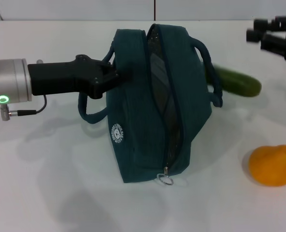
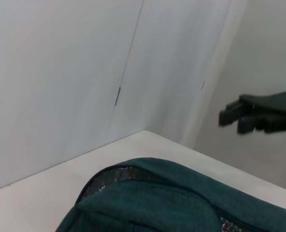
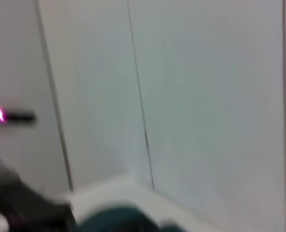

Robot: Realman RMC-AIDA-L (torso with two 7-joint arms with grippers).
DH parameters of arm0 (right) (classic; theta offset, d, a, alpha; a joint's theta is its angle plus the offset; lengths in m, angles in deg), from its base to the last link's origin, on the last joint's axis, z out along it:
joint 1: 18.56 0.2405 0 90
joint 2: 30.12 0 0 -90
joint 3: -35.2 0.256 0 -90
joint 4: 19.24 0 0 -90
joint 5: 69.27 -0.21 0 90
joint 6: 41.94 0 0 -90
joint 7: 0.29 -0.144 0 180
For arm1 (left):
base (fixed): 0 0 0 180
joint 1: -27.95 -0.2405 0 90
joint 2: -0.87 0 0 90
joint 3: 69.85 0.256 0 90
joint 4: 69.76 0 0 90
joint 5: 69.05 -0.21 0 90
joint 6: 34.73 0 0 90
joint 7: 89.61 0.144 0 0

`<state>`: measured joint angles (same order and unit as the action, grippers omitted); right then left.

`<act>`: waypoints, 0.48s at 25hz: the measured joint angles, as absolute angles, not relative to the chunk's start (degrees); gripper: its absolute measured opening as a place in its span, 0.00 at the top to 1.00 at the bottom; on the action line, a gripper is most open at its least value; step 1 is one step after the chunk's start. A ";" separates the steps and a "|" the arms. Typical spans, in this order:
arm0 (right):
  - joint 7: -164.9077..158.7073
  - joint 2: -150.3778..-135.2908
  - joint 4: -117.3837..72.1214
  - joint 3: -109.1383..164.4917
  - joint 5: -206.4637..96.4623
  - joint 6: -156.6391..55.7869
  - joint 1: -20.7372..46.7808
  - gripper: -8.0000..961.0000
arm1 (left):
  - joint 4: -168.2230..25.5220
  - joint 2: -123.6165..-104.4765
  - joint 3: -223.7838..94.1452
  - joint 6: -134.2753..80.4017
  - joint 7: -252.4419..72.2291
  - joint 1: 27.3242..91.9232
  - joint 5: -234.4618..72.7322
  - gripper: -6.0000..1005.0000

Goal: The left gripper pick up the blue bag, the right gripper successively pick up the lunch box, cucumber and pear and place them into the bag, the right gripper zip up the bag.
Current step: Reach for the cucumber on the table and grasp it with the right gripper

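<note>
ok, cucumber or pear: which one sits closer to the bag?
The cucumber. Its end disappears behind the bag by the right-side handle, while the pear sits apart on bare table, nearer the front edge.

Dark teal bag (image 1: pixel 147 121), silvery lining showing, on the white table (image 1: pixel 60 193).
Small white round logo; green cucumber (image 1: pixel 237 82), orange-yellow pear (image 1: pixel 273 166), black left gripper (image 1: pixel 116 77) with green light.

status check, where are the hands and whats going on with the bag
Left hand clamped on the bag by its handle side. Right hand up at the far right, off everything. Bag unzipped; cucumber and pear on the table, outside it.
</note>
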<state>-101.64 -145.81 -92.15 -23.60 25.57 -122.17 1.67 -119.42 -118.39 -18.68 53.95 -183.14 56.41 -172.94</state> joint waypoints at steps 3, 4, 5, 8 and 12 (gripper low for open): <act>-98.69 -145.79 -90.34 -23.94 19.90 -122.48 1.62 0.63 | -119.44 -118.40 -18.71 53.95 -183.06 56.44 -172.93 0.90; -98.26 -145.75 -90.03 -24.05 19.03 -122.49 1.63 0.65 | -119.44 -118.40 -18.71 53.95 -183.05 56.45 -172.93 0.90; -98.01 -145.70 -89.76 -24.08 18.67 -122.40 1.71 0.68 | -119.45 -118.40 -18.71 53.95 -183.05 56.50 -172.93 0.90; -97.92 -145.60 -88.54 -23.86 18.68 -121.96 2.23 0.74 | -119.45 -118.38 -18.71 53.87 -182.94 56.64 -172.93 0.90; -97.78 -145.52 -86.99 -23.69 18.86 -120.73 2.84 0.77 | -119.37 -118.33 -18.70 53.61 -182.87 56.86 -172.95 0.90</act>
